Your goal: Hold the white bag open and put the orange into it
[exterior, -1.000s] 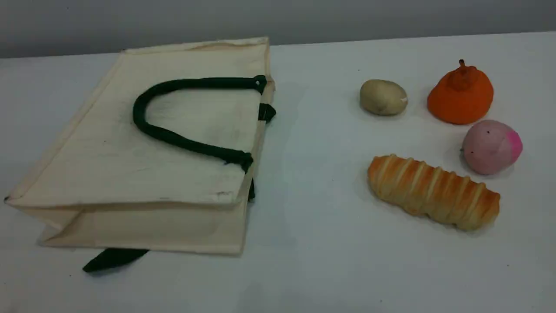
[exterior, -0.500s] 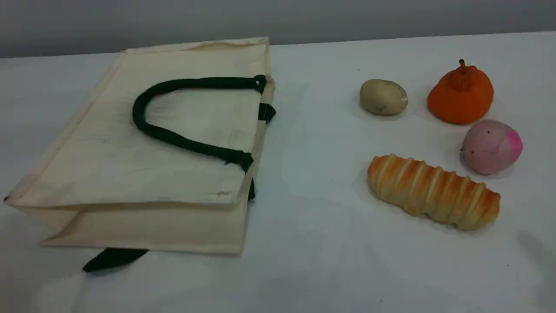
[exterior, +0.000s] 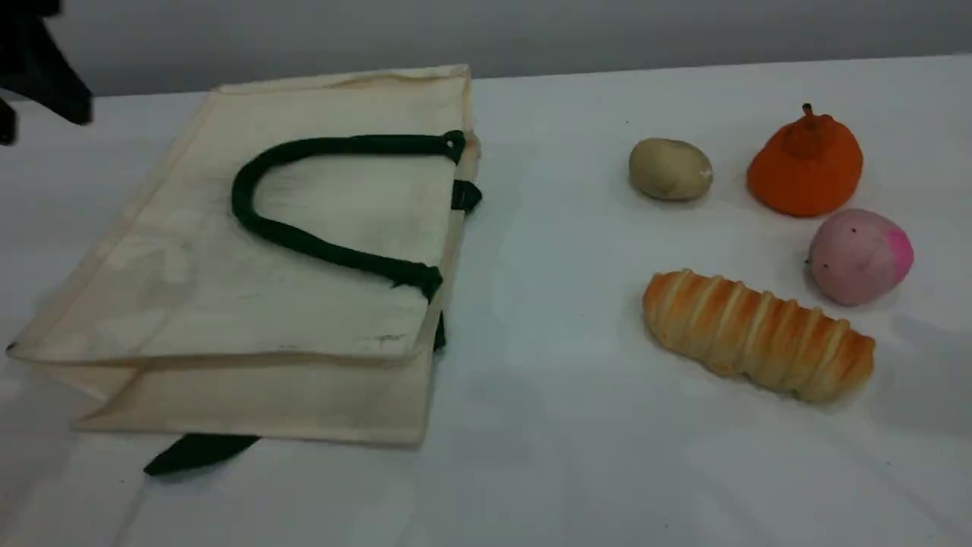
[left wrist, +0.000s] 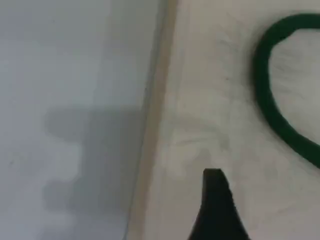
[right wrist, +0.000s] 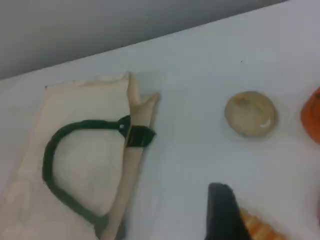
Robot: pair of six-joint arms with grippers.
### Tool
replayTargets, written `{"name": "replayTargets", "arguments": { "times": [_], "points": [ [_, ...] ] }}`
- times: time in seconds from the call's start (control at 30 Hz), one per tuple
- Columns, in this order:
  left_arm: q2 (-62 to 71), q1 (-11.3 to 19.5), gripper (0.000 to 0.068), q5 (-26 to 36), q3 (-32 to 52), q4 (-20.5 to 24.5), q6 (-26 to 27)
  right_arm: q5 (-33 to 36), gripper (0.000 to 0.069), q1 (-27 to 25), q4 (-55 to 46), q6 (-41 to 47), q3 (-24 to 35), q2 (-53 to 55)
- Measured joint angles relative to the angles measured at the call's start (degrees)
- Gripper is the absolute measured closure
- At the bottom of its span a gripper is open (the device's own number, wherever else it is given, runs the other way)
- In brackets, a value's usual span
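1. The bag (exterior: 250,251) lies flat on the left half of the table (exterior: 547,425), its mouth edge toward the middle; one green handle (exterior: 304,243) curls on its upper face; a green strap end (exterior: 199,451) pokes out from under its near edge.
2. The orange (exterior: 806,165) sits upright at the far right, well apart from the bag; a potato (exterior: 670,170) is just to its left, a pink ball (exterior: 859,257) just in front of it, a bread roll (exterior: 758,336) nearer the camera.
3. The left gripper (exterior: 34,72) shows only as a dark shape at the scene's top left corner; its wrist view has one fingertip (left wrist: 216,207) above the bag cloth, near the bag's edge, with the handle to the right; it touches nothing; its jaws stand wide, holding nothing.
4. The right gripper (right wrist: 224,212) is outside the scene view; its wrist view shows one fingertip above bare table, the roll just beside it, the potato beyond, the orange cut by the right edge, the bag to the left; its jaws stand wide and empty.
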Motion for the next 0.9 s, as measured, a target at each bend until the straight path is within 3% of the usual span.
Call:
{"name": "replayTargets", "arguments": {
  "times": [0.3,0.63,0.9],
  "points": [
    [12.51,-0.17,0.0266,1.60,-7.54,-0.37,0.05,0.25,0.0302,0.00,1.40,-2.79,-3.61,7.28],
    [21.08,-5.27,0.0266,3.24,-15.47,-0.18,-0.40,0.07,0.0301,0.05,4.32,-6.82,-3.61,9.53],
    [25.26,-5.48,0.0266,1.20,-16.55,-0.11,-1.72,0.02,0.0301,0.05,4.32,-6.82,-3.61,9.48]
  ]
}}
